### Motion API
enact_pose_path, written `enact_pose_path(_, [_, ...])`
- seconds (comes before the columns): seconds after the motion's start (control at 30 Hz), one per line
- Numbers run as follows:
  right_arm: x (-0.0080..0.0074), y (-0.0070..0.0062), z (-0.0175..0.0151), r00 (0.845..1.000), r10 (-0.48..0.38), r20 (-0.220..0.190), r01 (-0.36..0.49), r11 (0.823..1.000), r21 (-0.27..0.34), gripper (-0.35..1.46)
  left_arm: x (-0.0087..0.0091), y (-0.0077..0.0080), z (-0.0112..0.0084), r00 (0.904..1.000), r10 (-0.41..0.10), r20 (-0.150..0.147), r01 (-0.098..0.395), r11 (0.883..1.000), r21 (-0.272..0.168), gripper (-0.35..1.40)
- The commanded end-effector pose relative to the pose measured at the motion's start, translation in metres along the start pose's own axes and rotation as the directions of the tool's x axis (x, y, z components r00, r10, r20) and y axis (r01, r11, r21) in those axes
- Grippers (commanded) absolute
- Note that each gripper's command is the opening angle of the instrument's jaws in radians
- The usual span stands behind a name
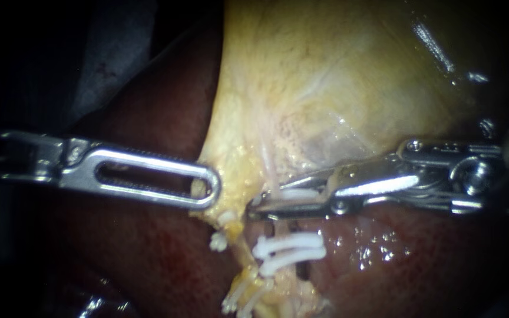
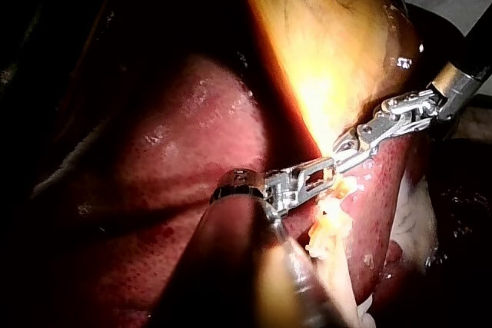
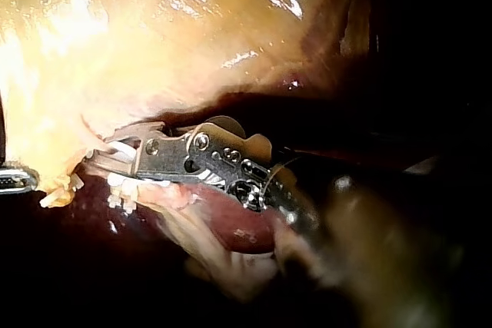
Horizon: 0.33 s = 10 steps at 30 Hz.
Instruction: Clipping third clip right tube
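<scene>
While my left end effector [image 1: 206,191] grips the gallbladder [image 1: 325,76], my right end effector [image 1: 266,206] clasps a white clip [image 1: 294,192]; closing askew could half-catch the right tube [image 1: 278,227] or foul nearby clips [image 1: 290,250].

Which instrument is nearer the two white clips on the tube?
Right. Right instrument, holding a fresh clip, sits just above those clips; left instrument grips the gallbladder, farther aside.
</scene>
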Motion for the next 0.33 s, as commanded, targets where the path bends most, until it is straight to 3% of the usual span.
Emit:
enact_pose_path(0.03, [-0.0001, 0.0000, 0.0000, 1.000, 0.001, 0.000, -0.001, 1.000, -0.001, -0.35, 0.0000, 0.0000, 0.0000, 1.0000, 0.000, 0.000, 0.000, 1.000, 0.000, -0.35])
enact_pose_path(0.33, [-0.0003, 0.0000, 0.0001, 1.000, -0.001, 0.001, 0.001, 1.000, -0.001, -0.35, 0.0000, 0.0001, 0.0000, 1.0000, 0.000, 0.000, 0.000, 1.000, 0.000, -0.35])
